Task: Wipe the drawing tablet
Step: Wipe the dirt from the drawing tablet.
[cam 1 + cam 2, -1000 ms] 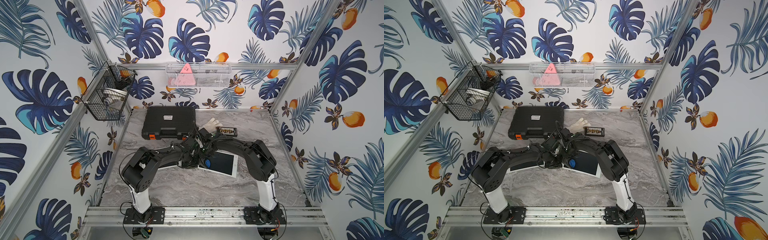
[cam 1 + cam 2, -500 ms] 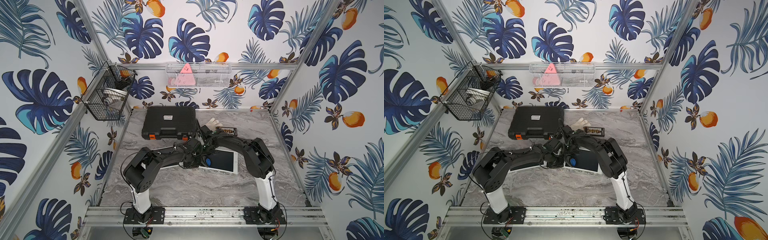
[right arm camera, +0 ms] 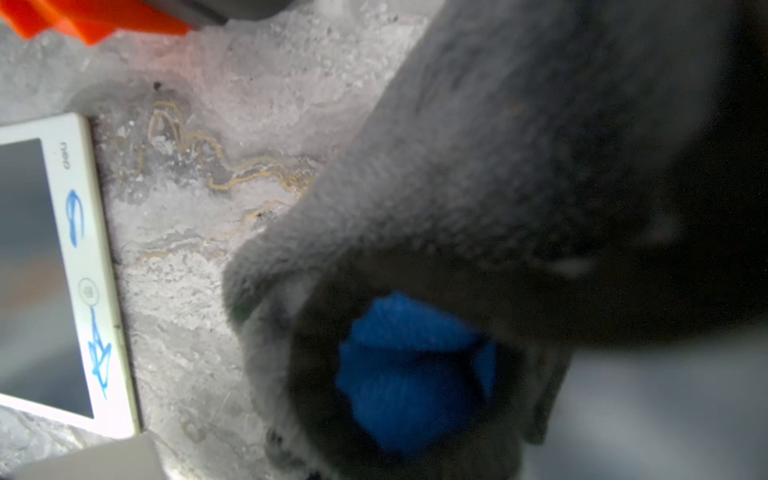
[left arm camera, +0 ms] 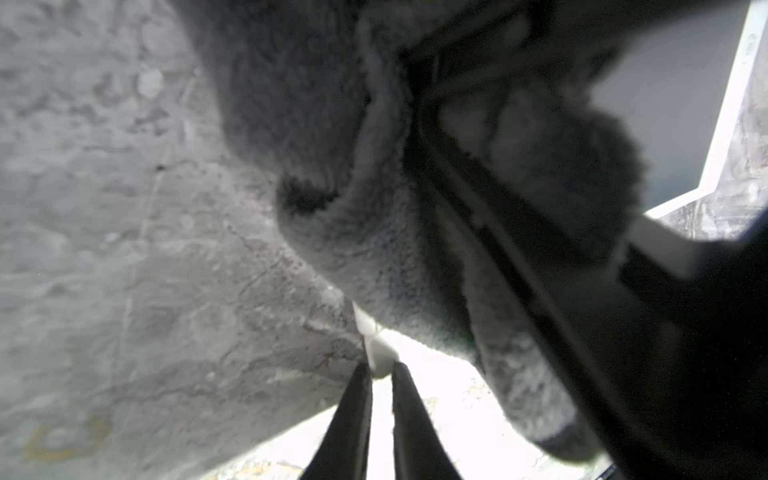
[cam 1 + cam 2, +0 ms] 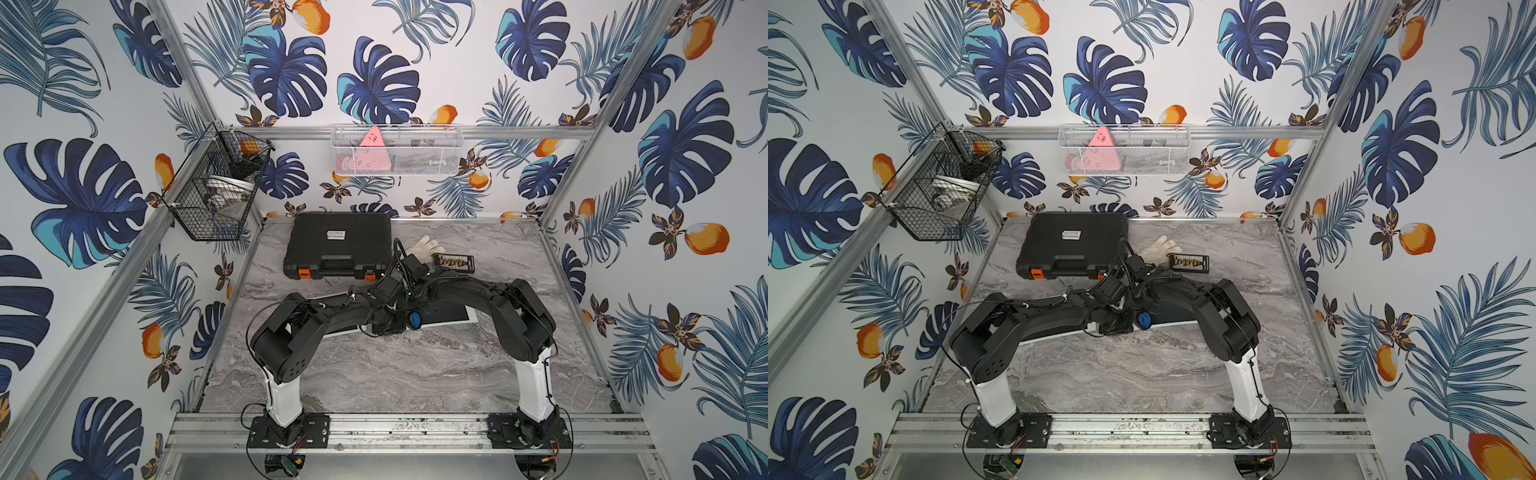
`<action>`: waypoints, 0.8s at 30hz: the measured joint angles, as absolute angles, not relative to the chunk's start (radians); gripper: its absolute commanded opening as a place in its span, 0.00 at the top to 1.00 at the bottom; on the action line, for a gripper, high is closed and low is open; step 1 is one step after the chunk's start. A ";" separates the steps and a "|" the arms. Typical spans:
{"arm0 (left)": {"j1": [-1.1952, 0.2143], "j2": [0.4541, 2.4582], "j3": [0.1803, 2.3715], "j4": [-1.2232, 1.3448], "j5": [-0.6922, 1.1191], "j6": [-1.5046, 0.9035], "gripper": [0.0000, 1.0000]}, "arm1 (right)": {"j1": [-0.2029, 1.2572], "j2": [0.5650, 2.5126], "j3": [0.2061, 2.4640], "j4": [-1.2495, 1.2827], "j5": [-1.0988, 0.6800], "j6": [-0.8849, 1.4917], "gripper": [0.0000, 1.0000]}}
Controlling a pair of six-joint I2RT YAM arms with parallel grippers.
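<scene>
**Student:** Top views: where does the drawing tablet [image 5: 451,311] lie?

**Tutor:** It lies flat on the marble table [image 5: 395,374], near the middle, in front of the black tool case [image 5: 338,245]. In both top views the left arm [image 5: 316,316] and right arm [image 5: 478,291] meet above it and cover most of it. Only part of the dark screen and a strip of white rim show. The jaws cannot be read from here.

**Student:** Left wrist view?

**Tutor:** The left gripper [image 4: 380,368] has its jaws narrow, with the tips pinched on a white rim, apparently the tablet's edge. Beyond it, a grey cloth [image 4: 324,137] bunches around the dark right gripper [image 4: 440,166], which is clamped on it. The tablet's grey screen and white bezel show at one corner of the frame.

**Student:** Right wrist view?

**Tutor:** The cloth, blurred, fills much of the frame and wraps about a blue object [image 3: 415,374] of unclear kind. It hides this gripper's own fingers. Beside the cloth is bare marble, then the tablet. Its white bezel carries blue pen marks [image 3: 97,357]. An orange latch [image 3: 91,20] of the case sits at the frame's edge.
</scene>
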State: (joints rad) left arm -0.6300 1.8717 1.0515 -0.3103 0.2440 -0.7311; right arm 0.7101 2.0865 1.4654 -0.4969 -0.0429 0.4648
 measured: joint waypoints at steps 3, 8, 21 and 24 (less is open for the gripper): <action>-0.630 1.872 1.052 -0.310 0.247 -0.732 0.82 | 0.699 2.099 1.491 -0.523 -0.058 0.448 1.00; -0.629 1.872 1.052 -0.308 0.247 -0.730 0.82 | 0.694 2.090 1.485 -0.530 -0.062 0.433 0.98; -0.618 1.872 1.052 -0.307 0.260 -0.708 0.83 | 0.692 1.941 1.327 -0.645 0.096 0.408 0.98; -0.617 1.869 1.052 -0.307 0.260 -0.707 0.82 | 0.683 1.919 1.328 -0.672 0.110 0.418 1.00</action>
State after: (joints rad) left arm -0.6174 1.8694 1.0519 -0.3073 0.2600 -0.7074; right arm 0.6827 1.9190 1.3285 -0.6720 0.1101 0.4175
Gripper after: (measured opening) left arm 0.174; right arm 0.097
